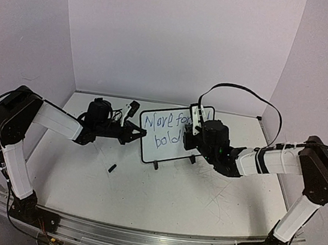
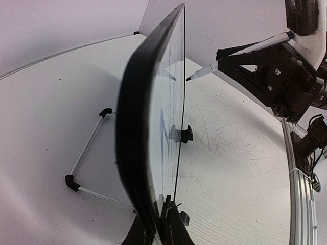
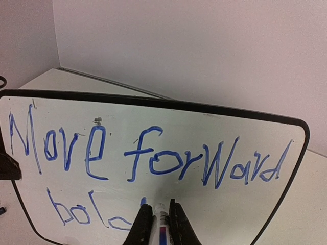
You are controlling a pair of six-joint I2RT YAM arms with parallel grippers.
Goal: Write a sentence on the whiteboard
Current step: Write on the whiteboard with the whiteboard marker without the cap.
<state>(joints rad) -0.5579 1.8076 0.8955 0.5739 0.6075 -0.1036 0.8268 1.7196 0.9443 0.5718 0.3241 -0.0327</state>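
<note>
Top view first: my left end effector (image 1: 139, 133) is clamped on the left edge of the whiteboard (image 1: 171, 138). The board stands on the table (image 1: 160, 200) between my two arms. My right end effector (image 1: 194, 130) is clenched round the marker (image 1: 196, 114) over the board's right half. A small dark cap (image 1: 111, 167) lies on the table nearby.

Left wrist view: board edge-on, wire stand (image 2: 87, 163) splayed behind it. The marker tip is just beside the writing face, can't tell if it's touching.

Right wrist view: the sentence (image 3: 148, 153) reads "Move forward", with "bol" and a part-made letter underneath.

Best bet, I reckon, is light, even pressure against my left grip so the board doesn't rock, and clean strokes. The table's white and pretty scuffed, with plain pale walls all round.
</note>
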